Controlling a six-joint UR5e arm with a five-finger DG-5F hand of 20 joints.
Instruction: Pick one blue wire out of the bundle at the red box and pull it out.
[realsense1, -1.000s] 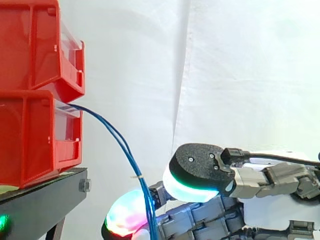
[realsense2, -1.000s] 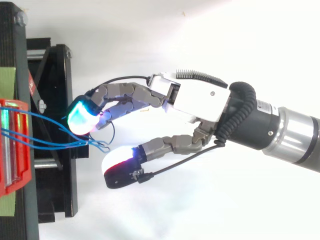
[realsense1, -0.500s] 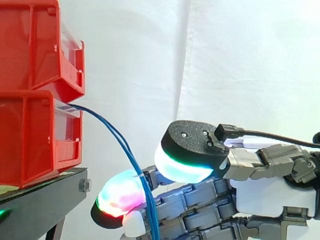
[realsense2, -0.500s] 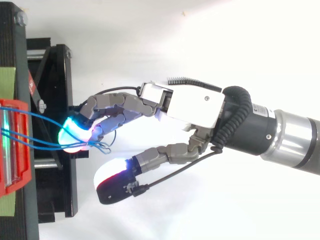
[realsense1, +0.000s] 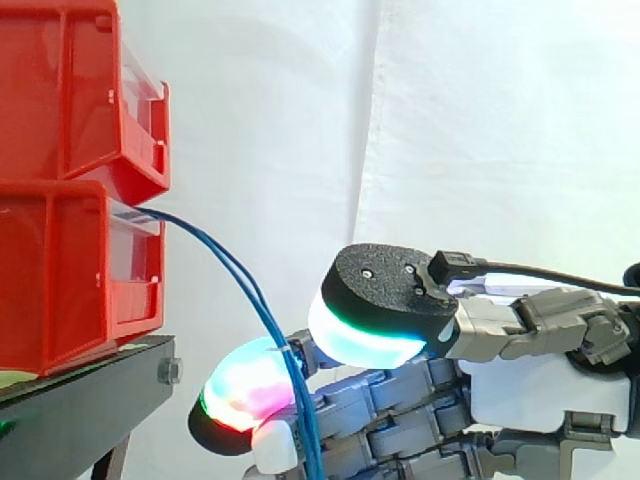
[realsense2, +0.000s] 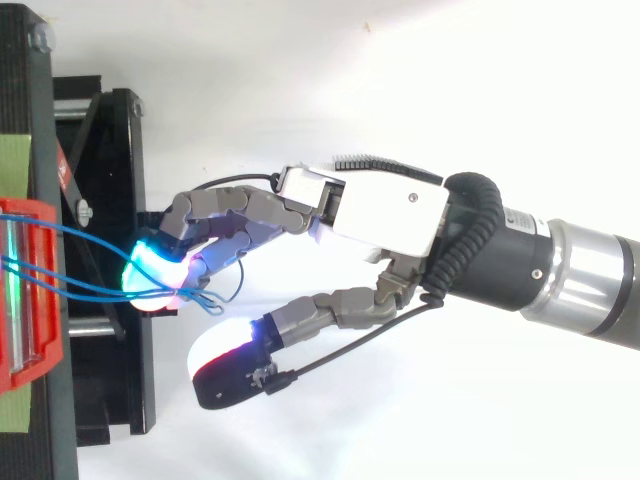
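Observation:
Thin blue wires (realsense1: 235, 270) leave the front of the lower red box (realsense1: 70, 270) and droop down to the right. From above, the same wires (realsense2: 80, 292) run from the red box (realsense2: 30, 300) out to a small loop under the fingertips (realsense2: 155, 272). The hand (realsense2: 385, 205) reaches in from the right with relaxed fingers, and its glowing pads (realsense1: 245, 390) touch the wires. The thumb (realsense2: 230, 360) stands apart from the fingers, with a gap between it and the wires. In the side view the wires pass down in front of the fingers.
A second red bin (realsense1: 80, 90) sits on top of the lower one. Both rest on a black stand (realsense1: 90, 400), whose frame (realsense2: 110, 200) lies under the fingertips in the top view. A white curtain hangs behind.
Over the last second the hand rose and moved left toward the red box until its fingertips reached the wires. In the last half second it has barely shifted.

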